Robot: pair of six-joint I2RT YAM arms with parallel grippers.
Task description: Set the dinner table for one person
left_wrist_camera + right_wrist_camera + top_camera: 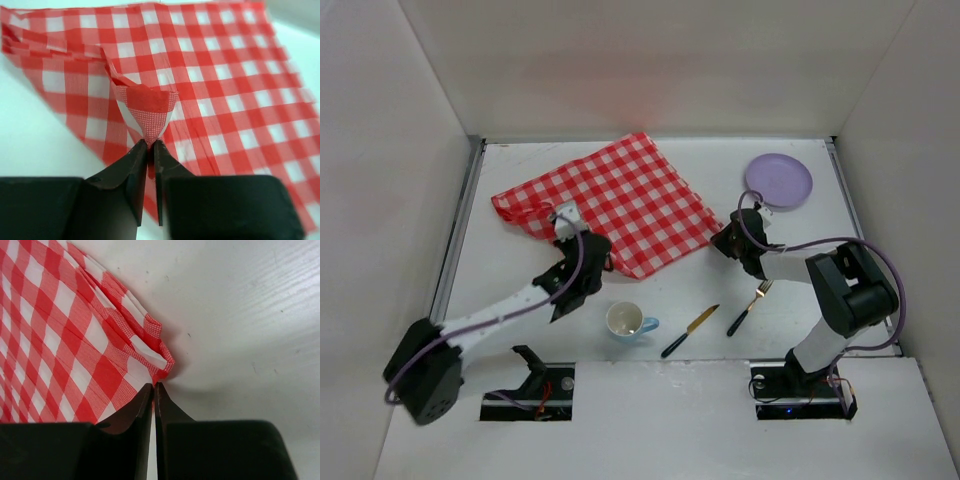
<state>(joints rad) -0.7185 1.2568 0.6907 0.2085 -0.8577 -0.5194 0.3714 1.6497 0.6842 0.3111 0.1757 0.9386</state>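
Observation:
A red-and-white checked cloth (620, 200) lies folded and rumpled on the far middle of the white dinner table (520, 290). My left gripper (602, 258) is shut on the cloth's near edge; in the left wrist view the cloth (210, 75) is pinched up into a peak between the jaws (150, 145). My right gripper (722, 240) is shut on the cloth's right corner; in the right wrist view the cloth (60, 340) bunches at the jaw tips (153, 386).
A lilac plate (779, 180) sits at the far right. A cup with a blue handle (626, 320), a knife with a black handle (688, 331) and a fork with a black handle (748, 307) lie near the front. Metal rails (455, 240) line the sides.

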